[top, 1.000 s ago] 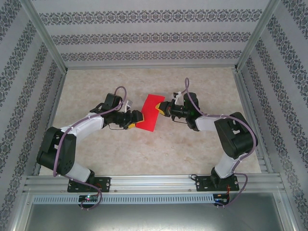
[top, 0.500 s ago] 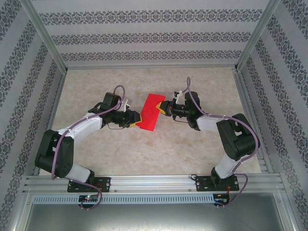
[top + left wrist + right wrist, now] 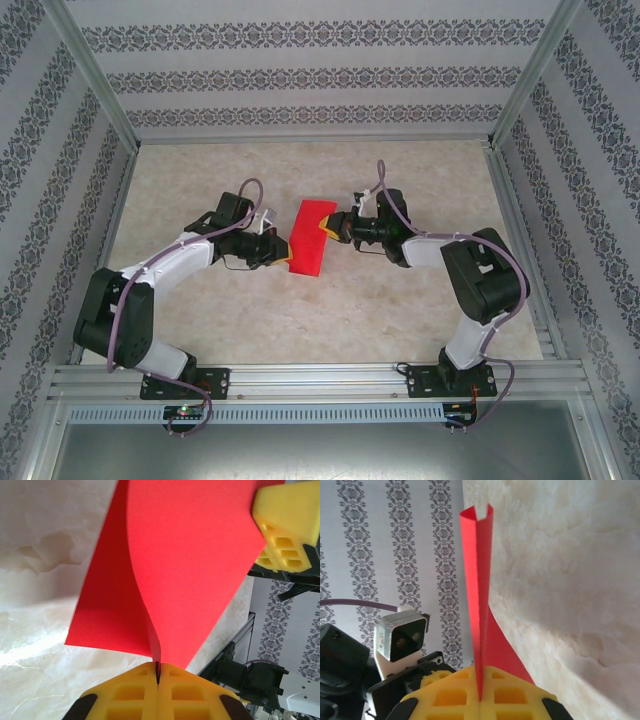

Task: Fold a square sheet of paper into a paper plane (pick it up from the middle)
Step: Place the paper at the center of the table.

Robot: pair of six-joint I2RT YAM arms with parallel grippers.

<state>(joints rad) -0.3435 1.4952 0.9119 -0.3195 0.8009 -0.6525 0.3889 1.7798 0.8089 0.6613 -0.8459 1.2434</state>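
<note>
Change: your left gripper (image 3: 157,676) has just clamped down. A second ago its yellow fingers stood apart at the sheet's left edge; now they meet with the paper's edge nipped between them.
Right gripper (image 3: 481,692): jaws pressed together on the opposite edge, the same as a second ago.
Paper: the square sheet of paper (image 3: 308,238) sits between the two grippers at mid-table and no longer lies flat. It looks narrower from above, and the left wrist view shows it bowed into two leaves that meet at the pinch. You cannot tell whether its lower edge touches the table (image 3: 400,300).
Meaning: you likely hold both sides now, so the first centre fold can be brought together. No crease looks pressed yet.
Surroundings: patterned walls (image 3: 300,80) and a metal rail (image 3: 320,378) at the near edge, both well apart from the sheet.
Obstacles: chiefly the grippers themselves, close to each other across the paper. Watch that the fingers don't collide as you close the fold.
</note>
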